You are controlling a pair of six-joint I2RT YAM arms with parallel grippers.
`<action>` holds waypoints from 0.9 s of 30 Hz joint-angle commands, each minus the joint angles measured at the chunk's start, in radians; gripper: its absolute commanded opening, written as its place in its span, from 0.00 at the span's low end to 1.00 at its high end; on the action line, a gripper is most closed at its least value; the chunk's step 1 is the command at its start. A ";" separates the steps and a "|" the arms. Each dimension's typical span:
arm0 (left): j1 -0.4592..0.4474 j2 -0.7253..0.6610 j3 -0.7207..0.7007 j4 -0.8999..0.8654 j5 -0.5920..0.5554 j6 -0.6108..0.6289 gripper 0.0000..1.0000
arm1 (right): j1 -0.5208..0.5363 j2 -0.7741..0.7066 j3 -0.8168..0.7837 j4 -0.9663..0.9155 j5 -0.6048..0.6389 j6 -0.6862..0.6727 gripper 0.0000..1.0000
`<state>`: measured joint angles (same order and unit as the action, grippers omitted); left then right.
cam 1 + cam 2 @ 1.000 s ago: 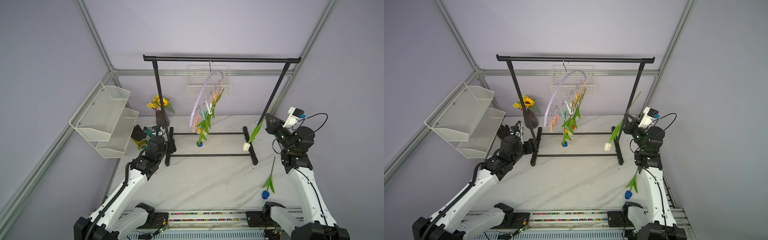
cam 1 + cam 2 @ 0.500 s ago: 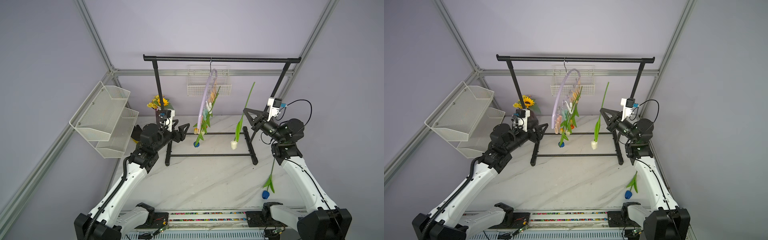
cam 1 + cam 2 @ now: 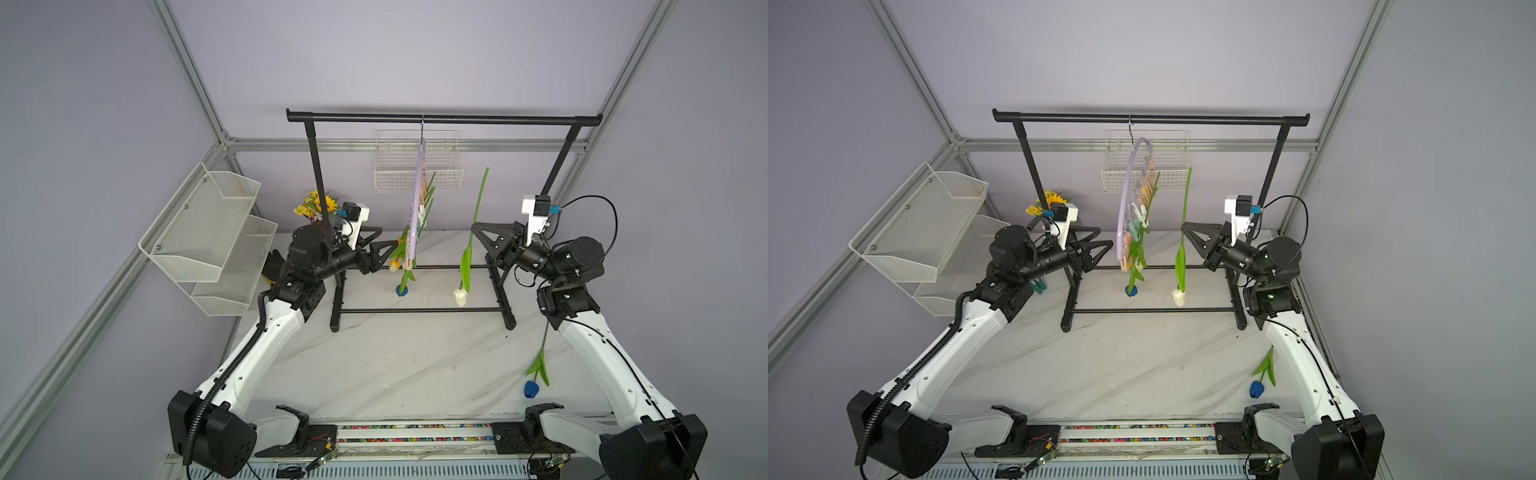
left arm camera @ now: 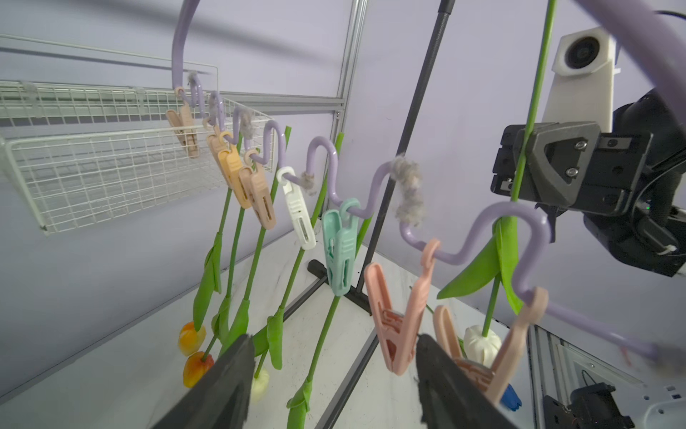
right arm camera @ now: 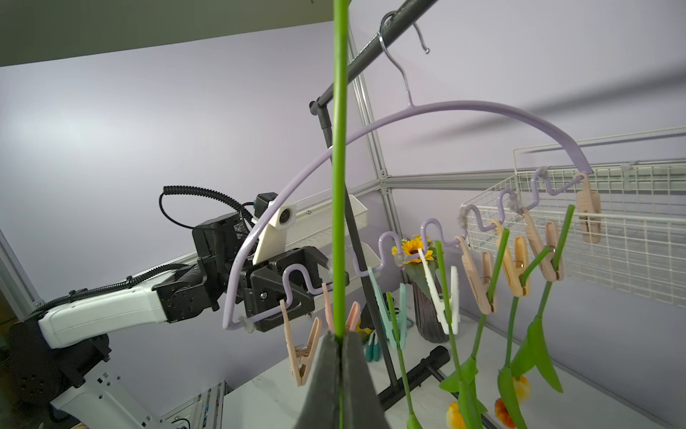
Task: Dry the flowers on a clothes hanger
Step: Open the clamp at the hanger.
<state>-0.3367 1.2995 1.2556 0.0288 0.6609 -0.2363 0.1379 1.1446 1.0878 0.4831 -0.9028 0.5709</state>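
We look into a booth of pale lilac walls (image 3: pixel 415 54) braced by aluminium rails (image 3: pixel 407 145), floored by a white marble-patterned table (image 3: pixel 395 361). The black garment rack (image 3: pixel 444 119) stands toward the back of that table, and we place everything else from it.

The clothes hanger (image 3: pixel 417 199) hangs by its metal hook from the middle of the rack's top bar, nearly edge-on in a top view. Several of the flowers (image 4: pixel 208 275) hang head-down from its clips, under the bar. A blue tulip (image 3: pixel 531 388) lies flat on the table well in front of the rack's right foot.

The left gripper (image 3: pixel 388 241) sits between the rack's left post and the hanger. Its fingers are spread, with a pink clip (image 4: pixel 391 334) just ahead of them (we cannot tell whether either finger touches it). The right gripper (image 3: pixel 473 226) reaches in between the hanger and the rack's right post. Its jaws are pressed together on the stem of a white tulip (image 3: pixel 465 266), which hangs upright, head down, just above the rack's lower crossbar.

A two-tier white mesh shelf (image 3: pixel 208 232) is on the wall left of the rack, and a white wire basket (image 3: pixel 390 174) is on the back wall behind the hanger. A sunflower bouquet (image 3: pixel 316 203) stands behind the rack's left post.
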 commanded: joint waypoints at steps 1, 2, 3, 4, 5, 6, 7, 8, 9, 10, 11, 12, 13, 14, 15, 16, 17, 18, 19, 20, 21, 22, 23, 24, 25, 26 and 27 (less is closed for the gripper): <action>0.006 0.026 0.038 0.059 0.118 -0.060 0.67 | 0.015 -0.039 -0.017 -0.025 0.041 0.000 0.00; 0.005 0.032 0.040 0.073 0.132 -0.068 0.67 | 0.019 -0.044 -0.037 -0.012 0.050 0.009 0.00; 0.004 0.043 0.043 0.091 0.151 -0.079 0.66 | 0.024 -0.047 -0.058 0.006 0.056 0.016 0.00; 0.004 0.054 0.050 0.103 0.167 -0.086 0.66 | 0.025 -0.049 -0.071 0.012 0.055 0.021 0.00; 0.003 0.069 0.063 0.103 0.181 -0.091 0.65 | 0.027 -0.048 -0.079 0.002 0.057 0.019 0.00; 0.001 0.088 0.080 0.099 0.196 -0.093 0.63 | 0.028 -0.047 -0.085 -0.009 0.067 0.014 0.00; 0.001 0.103 0.097 0.095 0.209 -0.095 0.63 | 0.029 -0.045 -0.093 -0.013 0.079 0.011 0.00; -0.002 0.131 0.117 0.092 0.226 -0.096 0.62 | 0.031 -0.043 -0.105 -0.007 0.092 0.013 0.00; -0.008 0.155 0.131 0.092 0.238 -0.098 0.61 | 0.034 -0.036 -0.115 0.011 0.104 0.024 0.00; -0.016 0.168 0.141 0.090 0.242 -0.100 0.61 | 0.036 -0.029 -0.123 0.026 0.111 0.034 0.00; -0.024 0.181 0.153 0.089 0.243 -0.100 0.61 | 0.037 -0.018 -0.131 0.045 0.114 0.049 0.00; -0.032 0.193 0.161 0.089 0.252 -0.101 0.61 | 0.041 -0.009 -0.136 0.061 0.113 0.060 0.00; -0.037 0.200 0.169 0.093 0.263 -0.102 0.61 | 0.043 0.002 -0.139 0.068 0.111 0.066 0.00; -0.047 0.208 0.175 0.096 0.268 -0.102 0.61 | 0.047 0.013 -0.140 0.072 0.111 0.068 0.00; -0.055 0.214 0.181 0.093 0.267 -0.096 0.61 | 0.053 0.022 -0.139 0.074 0.114 0.067 0.00; -0.065 0.220 0.190 0.086 0.268 -0.089 0.61 | 0.056 0.029 -0.139 0.077 0.114 0.068 0.00; -0.069 0.224 0.196 0.083 0.273 -0.085 0.61 | 0.061 0.037 -0.138 0.078 0.114 0.068 0.00; -0.074 0.230 0.204 0.078 0.277 -0.082 0.61 | 0.063 0.045 -0.136 0.079 0.115 0.068 0.00; -0.077 0.234 0.212 0.071 0.281 -0.077 0.61 | 0.066 0.051 -0.135 0.077 0.117 0.067 0.00; -0.081 0.238 0.217 0.067 0.286 -0.071 0.61 | 0.069 0.057 -0.134 0.075 0.117 0.067 0.00; -0.085 0.240 0.220 0.063 0.293 -0.063 0.61 | 0.072 0.063 -0.133 0.076 0.116 0.066 0.00; -0.090 0.242 0.223 0.062 0.295 -0.058 0.61 | 0.077 0.068 -0.131 0.074 0.117 0.064 0.00; -0.092 0.244 0.224 0.060 0.295 -0.053 0.61 | 0.081 0.072 -0.129 0.071 0.117 0.061 0.00; -0.095 0.245 0.226 0.058 0.297 -0.051 0.60 | 0.084 0.078 -0.125 0.064 0.117 0.056 0.00; -0.099 0.245 0.228 0.056 0.299 -0.045 0.60 | 0.086 0.082 -0.122 0.054 0.119 0.051 0.00; -0.102 0.246 0.229 0.051 0.297 -0.041 0.60 | 0.089 0.086 -0.117 0.043 0.123 0.046 0.00; -0.104 0.247 0.229 0.048 0.289 -0.038 0.60 | 0.091 0.089 -0.113 0.032 0.129 0.042 0.00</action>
<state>-0.4324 1.5452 1.4551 0.0772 0.9314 -0.3016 0.2184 1.2278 0.9527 0.5083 -0.7948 0.6254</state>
